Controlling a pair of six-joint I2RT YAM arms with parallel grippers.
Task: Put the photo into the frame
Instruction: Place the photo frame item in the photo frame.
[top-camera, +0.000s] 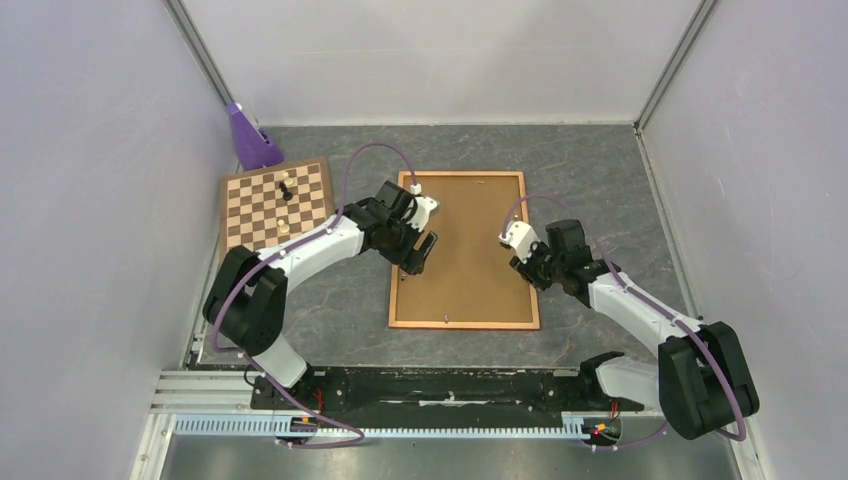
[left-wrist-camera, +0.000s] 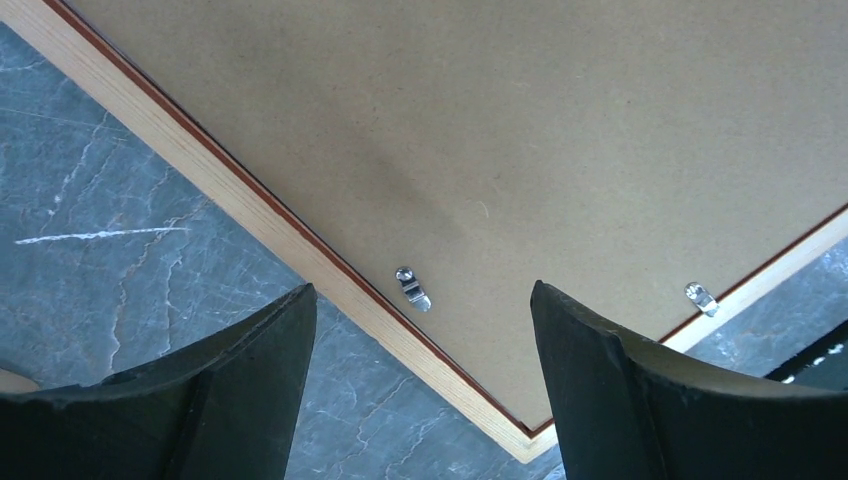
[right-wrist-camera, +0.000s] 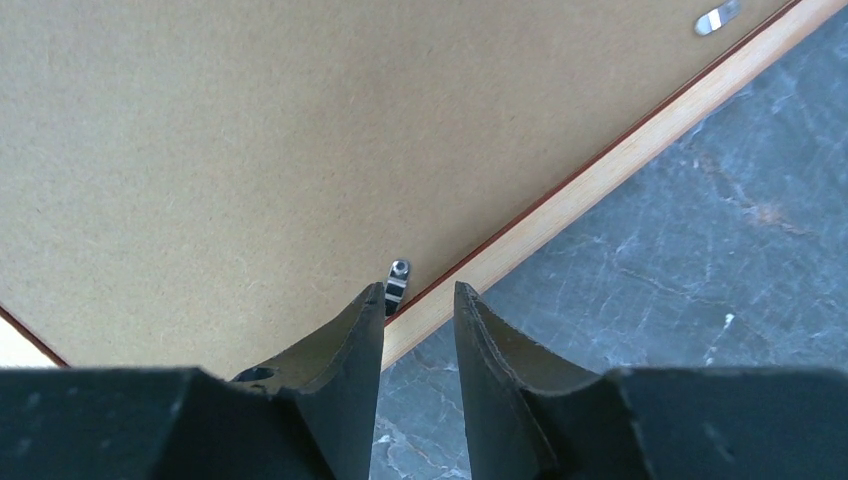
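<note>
Some clips need turning, I judge. My left jaws hang wide over the left clip; my right jaws, narrow and empty, sit at the right clip. The frame lies face-down on the surface with the backing panel seated in it; the photo is hidden. I'd nudge each clip sideways, gently.

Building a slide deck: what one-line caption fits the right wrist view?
Right hand, slightly open, poised beside a metal clip on the backing panel at the frame edge.

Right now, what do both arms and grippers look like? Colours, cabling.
White shells with black joints on the left arm and right arm. A purple cable loops along each. White camera block at each wrist. The left gripper and right gripper have matte black, curved, tapering fingers. No markings visible.
</note>
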